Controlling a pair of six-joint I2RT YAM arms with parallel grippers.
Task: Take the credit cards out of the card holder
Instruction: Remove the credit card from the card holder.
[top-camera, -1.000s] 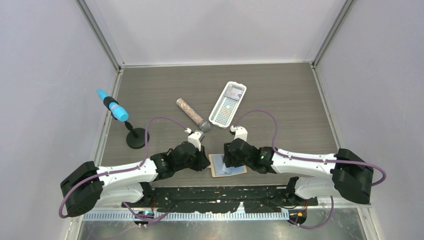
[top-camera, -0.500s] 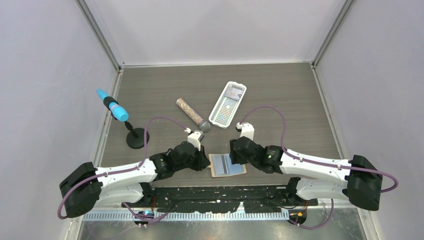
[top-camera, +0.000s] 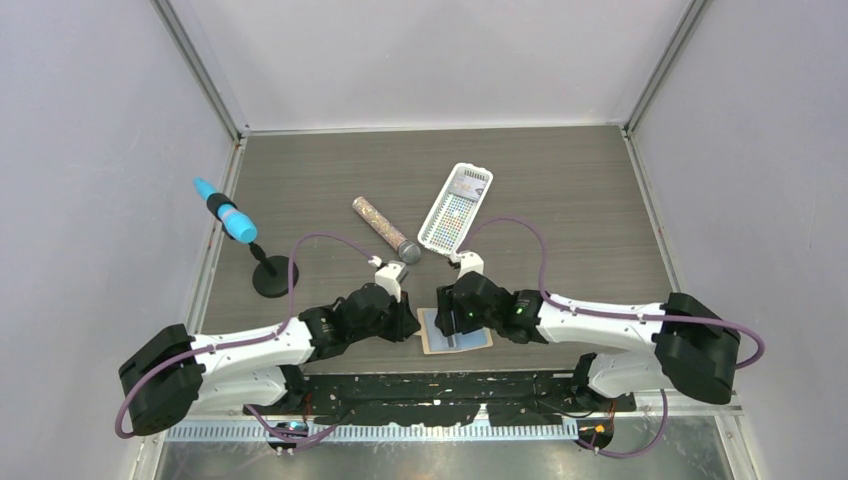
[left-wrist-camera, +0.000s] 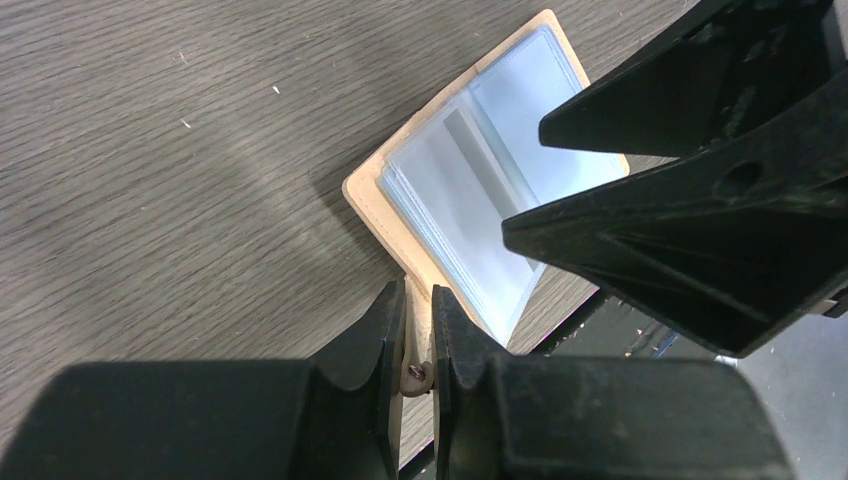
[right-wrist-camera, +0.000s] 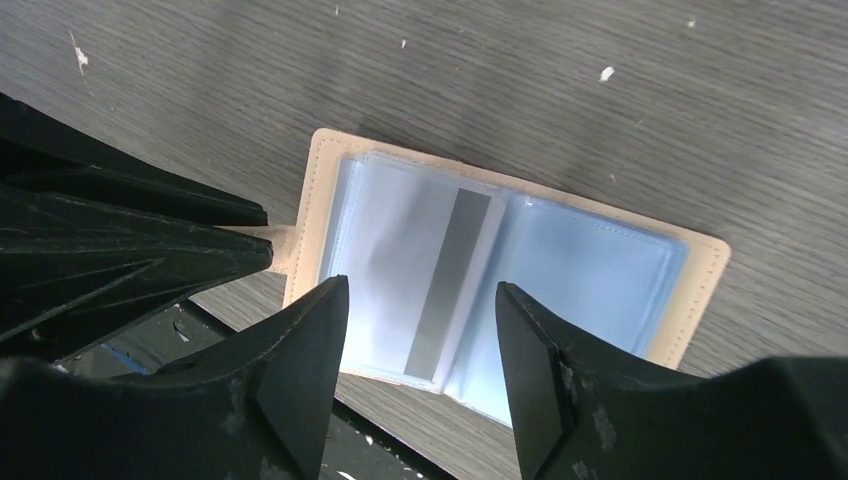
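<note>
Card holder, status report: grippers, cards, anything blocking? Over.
Copy: left gripper shut on the tab of the card holder; right gripper open over the credit cards. Holder lies open, cards in pockets. Nothing in the way.

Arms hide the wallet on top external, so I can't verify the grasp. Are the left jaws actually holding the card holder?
Observer: Yes. The left wrist view shows the left jaws shut on the card holder's tab.
Operator: Right jaws?
Observer: Open, one on either side of the striped card, not closed on it.
Operator: Where is that card in the holder?
Observer: The holder lies open, pockets up. The striped card is on the half nearer the tab.
</note>
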